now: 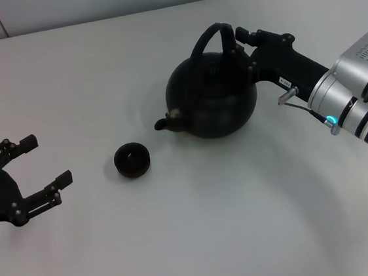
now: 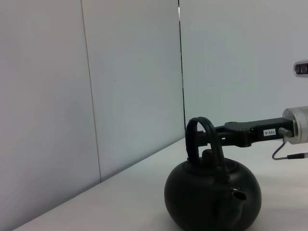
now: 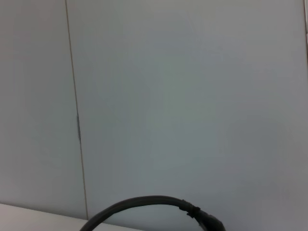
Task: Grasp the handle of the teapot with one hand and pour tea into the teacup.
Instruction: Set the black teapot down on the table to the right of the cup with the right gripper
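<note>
At the far right of the white tabletop (image 1: pixel 247 237), we saw the right gripper (image 1: pixel 238 40) reaching in from the right to the thick black arched handle (image 1: pixel 212 37) of the large round matte-black teapot (image 1: pixel 212 95). Its black fingers stood at the handle's right side, at the top of the hoop, but we could not tell whether they were clamped on it or only beside it. The left wrist view showed the same gripper (image 2: pixel 211 137) level with the handle (image 2: pixel 204 139), its tips hidden behind the hoop.

Outward from there, the teapot sat on the table in the middle of the scene, seemingly level, its short spout pointing left and near. Just left of and nearer than the spout, a little apart from the pot, stood the small round dark handleless teacup (image 1: pixel 132 160). We could not make out any tea in the cup, and the pot's lid hid its contents.

At the near left edge the left gripper (image 1: pixel 38 163) hung idle with its fingers spread apart, holding nothing.

We judged the task to be at the release step: letting go of the set-down teapot and backing the right gripper away remained.
</note>
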{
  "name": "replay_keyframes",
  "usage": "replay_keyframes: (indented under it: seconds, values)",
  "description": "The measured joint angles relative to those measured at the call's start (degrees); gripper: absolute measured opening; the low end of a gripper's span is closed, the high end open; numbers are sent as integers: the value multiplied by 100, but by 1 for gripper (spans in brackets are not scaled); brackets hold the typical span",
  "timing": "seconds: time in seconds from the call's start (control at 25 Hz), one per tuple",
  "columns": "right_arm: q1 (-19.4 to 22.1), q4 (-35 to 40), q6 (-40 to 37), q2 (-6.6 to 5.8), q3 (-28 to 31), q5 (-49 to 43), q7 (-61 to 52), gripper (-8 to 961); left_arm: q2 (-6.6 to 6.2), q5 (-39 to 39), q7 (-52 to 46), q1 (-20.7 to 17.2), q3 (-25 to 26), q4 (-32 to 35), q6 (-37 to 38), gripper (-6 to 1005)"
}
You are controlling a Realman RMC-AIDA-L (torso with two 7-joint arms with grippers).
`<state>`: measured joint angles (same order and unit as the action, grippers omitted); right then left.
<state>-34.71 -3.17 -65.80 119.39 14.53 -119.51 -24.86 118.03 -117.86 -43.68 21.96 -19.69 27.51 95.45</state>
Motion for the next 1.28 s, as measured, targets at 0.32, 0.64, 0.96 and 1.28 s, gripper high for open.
replay_keyframes:
  seconds: [0.32,0.64,0.96,1.28]
  values:
    - [20,1,9,-4,63,32,-7,451,0,13,0,-25,0,0,27,859]
    - [42,1,-12,-5,67,37,-17,609,0,18,0,-35,0,0,28,859]
    - [62,1,-22,-4,63,37,-17,675,0,19,0,-34,0,0,29,859]
    - [453,7,-736,-8,-11,-14,46,672,-5,61,0,-46,0,-122,38,859]
